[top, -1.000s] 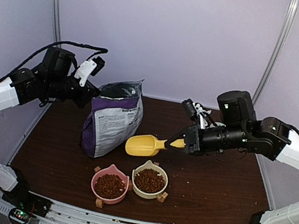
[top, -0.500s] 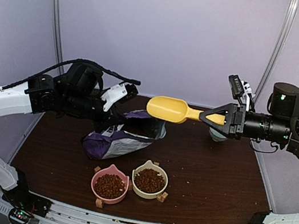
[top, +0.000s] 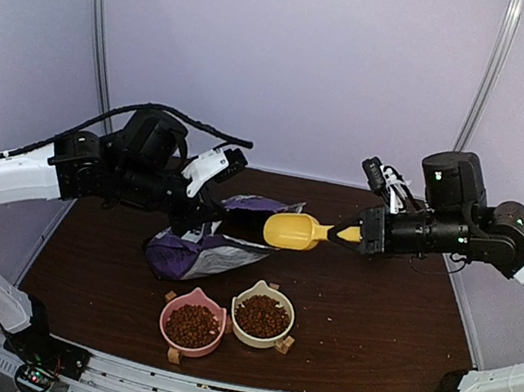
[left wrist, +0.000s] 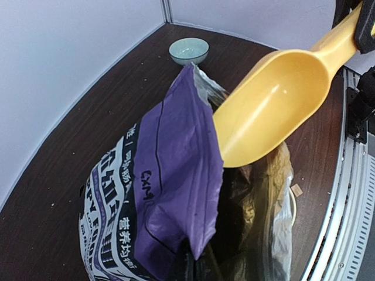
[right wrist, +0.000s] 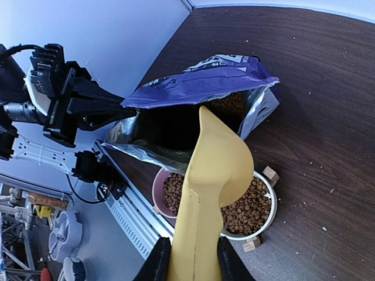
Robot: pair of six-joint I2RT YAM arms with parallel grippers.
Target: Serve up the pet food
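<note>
Two bowls sit near the front of the worktop [top: 374, 307], a pink bowl [top: 188, 351] and a cream bowl [top: 257, 344] just beside it, and both already hold pet food [top: 262, 316]; more of it shows as brown pellets deep inside the purple bag [top: 180, 258], which lies tilted with its mouth turned toward my right side; my left claw [top: 207, 209] is pressed together on the bag's upper lip, pinching the foil so the mouth gapes; my right claw [top: 354, 236] pinches the handle of the yellow scoop [top: 293, 230], which is empty, its tip at the opening of the bag; I judge the step in hand to be the reach into the bag for a load, with the serving partly done; the next move, as I see it, calls for sliding the scoop deeper and low under the pellets, then levelling it before lifting out, so nothing spills; my left claw must hold the lip steady, since a slack lip could fold over the scoop.
</note>
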